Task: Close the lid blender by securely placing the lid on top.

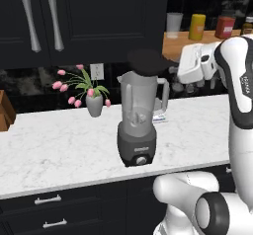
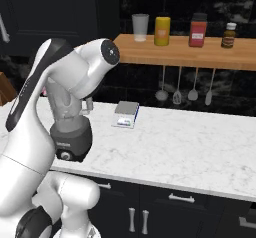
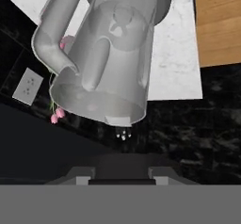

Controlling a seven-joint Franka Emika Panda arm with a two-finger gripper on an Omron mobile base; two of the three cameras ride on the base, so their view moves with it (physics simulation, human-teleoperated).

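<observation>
The blender [image 1: 138, 115] stands mid-counter, a translucent grey jar with a side handle on a dark base with a front knob. Just above the jar's mouth, slightly to its right, hovers the black round lid [image 1: 147, 61]. My gripper [image 1: 169, 64] reaches in from the right and is shut on it. In the hand view the jar [image 3: 106, 53] appears rolled over, its open mouth facing the dark lid [image 3: 122, 164], which sits between my fingertips [image 3: 79, 178] with a gap to the rim. My arm hides the top of the blender [image 2: 71, 141] in the right base view.
A small grey vase of pink tulips [image 1: 94, 100] stands left of the blender. A small flat box [image 2: 126, 115] lies behind it. A wooden shelf [image 2: 185, 54] holds a cup and jars, with utensils [image 2: 177, 94] hanging below. Dark upper cabinets [image 1: 74, 21] sit above.
</observation>
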